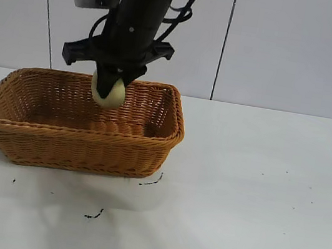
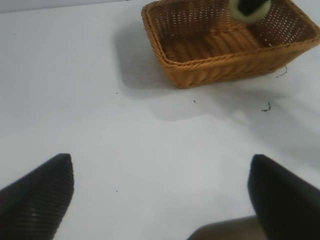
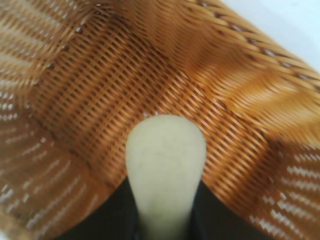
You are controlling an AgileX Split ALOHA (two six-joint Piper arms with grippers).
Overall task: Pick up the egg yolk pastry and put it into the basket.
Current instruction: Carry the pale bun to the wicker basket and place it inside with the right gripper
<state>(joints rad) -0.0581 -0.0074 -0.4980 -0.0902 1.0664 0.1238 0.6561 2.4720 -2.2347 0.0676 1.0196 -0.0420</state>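
Note:
The egg yolk pastry (image 1: 108, 92) is a pale yellow-green lump squeezed between the jaws of my right gripper (image 1: 111, 81). It hangs over the inside of the orange-brown wicker basket (image 1: 75, 142), about level with the rim and above the basket floor. In the right wrist view the pastry (image 3: 165, 155) sits between the dark fingers (image 3: 115, 215), with the basket weave (image 3: 100, 75) right below. My left gripper (image 2: 160, 185) is open and empty above bare table, away from the basket (image 2: 220, 67). That view also shows the pastry (image 2: 250, 9).
The basket stands at the left of the white table (image 1: 256, 195). Small black marks (image 1: 93, 216) lie on the table in front of the basket. A white panelled wall (image 1: 291, 49) stands behind.

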